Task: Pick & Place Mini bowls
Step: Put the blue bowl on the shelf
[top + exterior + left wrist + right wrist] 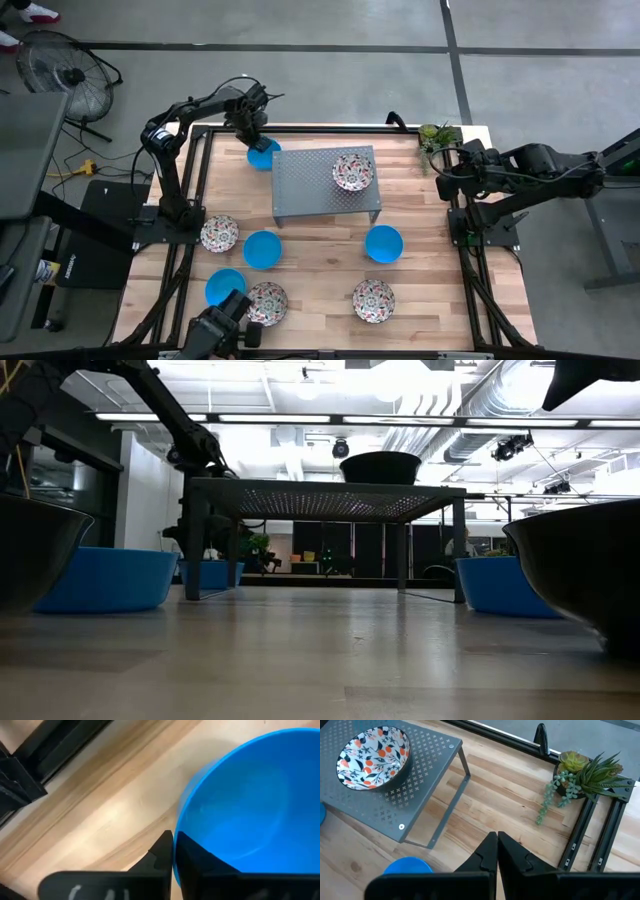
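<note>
My left gripper (173,854) points down at the table's far left and is shut on a blue mini bowl (264,155) beside the grey perforated stand (320,190). A floral mini bowl (352,171) sits on the stand's top. Other mini bowls stand on the wood in front of the stand: three blue (262,249) (384,243) (225,287) and three floral (219,233) (267,303) (373,300). My right gripper (497,851) hangs shut with nothing in it, above the table's far right. My left gripper pinches the blue bowl's rim (176,827) between its two fingers, one finger (200,862) inside the bowl and the other (159,854) outside. The fingers come from above, pointing down. The bowl is upright, and in the low view it looks set on the table (212,573).
A small potted succulent (437,137) stands at the far right corner. Black frame rails (195,170) run along the table's sides. Bare wood lies between the stand and the near row of bowls (320,265). A floor fan (60,75) stands off the table.
</note>
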